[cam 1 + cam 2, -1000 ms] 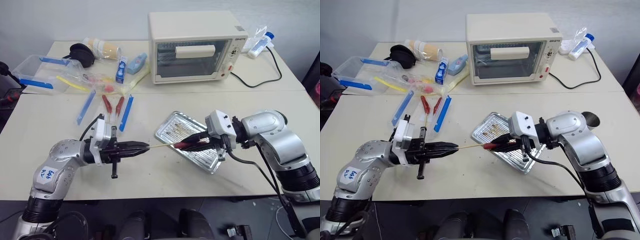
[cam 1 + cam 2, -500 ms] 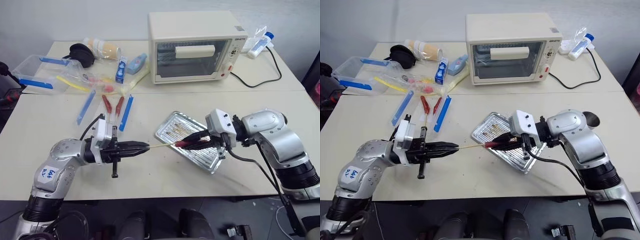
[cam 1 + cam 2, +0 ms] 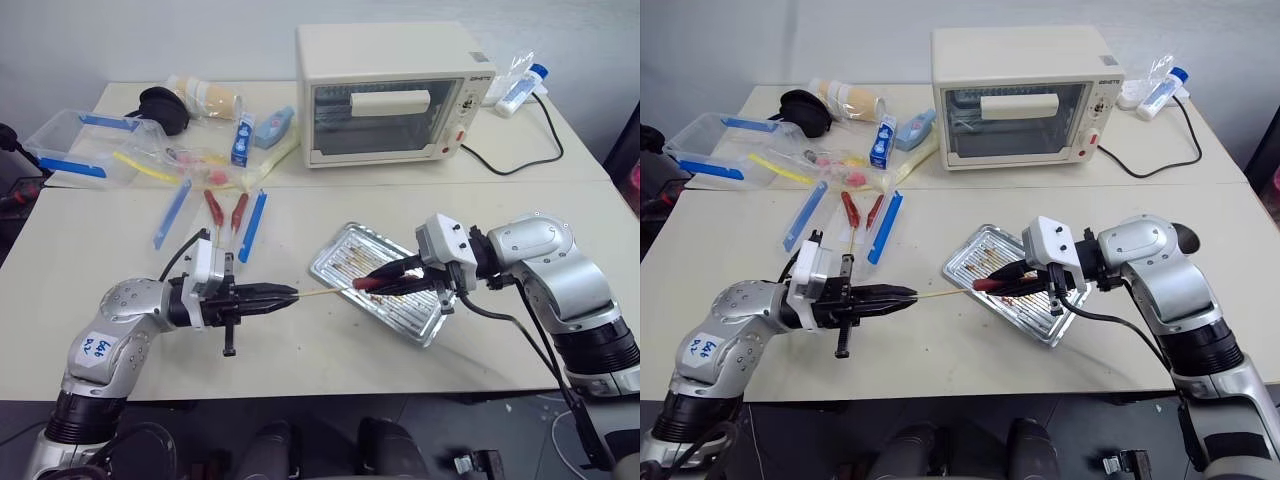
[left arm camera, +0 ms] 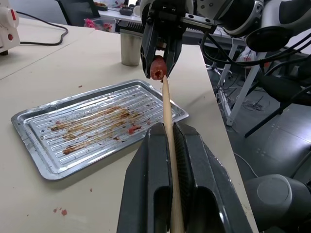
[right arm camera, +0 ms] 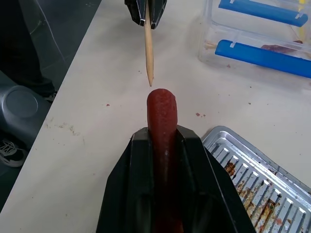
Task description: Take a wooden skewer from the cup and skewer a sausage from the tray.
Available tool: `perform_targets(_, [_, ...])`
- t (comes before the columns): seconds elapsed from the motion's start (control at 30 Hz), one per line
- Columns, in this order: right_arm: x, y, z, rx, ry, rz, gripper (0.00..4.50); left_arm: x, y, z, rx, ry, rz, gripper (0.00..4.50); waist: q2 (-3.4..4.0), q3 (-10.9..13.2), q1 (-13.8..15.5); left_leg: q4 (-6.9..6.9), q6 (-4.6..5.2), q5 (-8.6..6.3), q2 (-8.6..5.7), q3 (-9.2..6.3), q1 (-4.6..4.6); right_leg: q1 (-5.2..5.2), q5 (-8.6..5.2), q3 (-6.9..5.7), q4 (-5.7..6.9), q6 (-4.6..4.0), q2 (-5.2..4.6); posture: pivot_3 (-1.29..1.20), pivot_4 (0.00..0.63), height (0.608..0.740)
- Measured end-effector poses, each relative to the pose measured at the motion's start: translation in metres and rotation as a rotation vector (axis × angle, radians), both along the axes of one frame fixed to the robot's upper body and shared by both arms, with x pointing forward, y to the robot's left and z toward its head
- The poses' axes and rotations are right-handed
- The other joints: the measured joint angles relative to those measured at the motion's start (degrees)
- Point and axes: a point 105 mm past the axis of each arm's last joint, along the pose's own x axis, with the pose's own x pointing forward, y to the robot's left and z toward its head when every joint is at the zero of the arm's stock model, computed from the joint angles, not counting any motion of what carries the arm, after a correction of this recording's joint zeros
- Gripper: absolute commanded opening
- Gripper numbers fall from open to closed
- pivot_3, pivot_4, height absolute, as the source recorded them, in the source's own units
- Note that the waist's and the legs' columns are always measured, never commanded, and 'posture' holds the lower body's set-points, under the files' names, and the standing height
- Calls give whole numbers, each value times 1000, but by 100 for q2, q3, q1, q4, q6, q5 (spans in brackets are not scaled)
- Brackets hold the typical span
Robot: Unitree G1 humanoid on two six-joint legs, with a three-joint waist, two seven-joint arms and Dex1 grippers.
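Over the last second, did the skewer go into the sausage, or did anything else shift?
The right gripper has drawn the sausage slightly back toward the tray, so a small gap shows at the skewer tip. The left gripper stayed put, clamped on the skewer. Tray unmoved.

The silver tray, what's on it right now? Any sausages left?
On the tray I see only brown grease streaks and small red crumbs, no sausage. The right gripper, holding the sausage, covers part of the tray from above, so that part stays hidden.
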Motion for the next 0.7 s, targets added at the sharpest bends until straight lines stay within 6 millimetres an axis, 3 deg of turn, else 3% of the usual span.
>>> perform_targets(0.7, [-3,1,1,-11,-7,12,411,3,-2,-3,-20,11,2,0,0,0,0,1,0,0,0,0,0,0,0,-1,1,0,0,0,150,740])
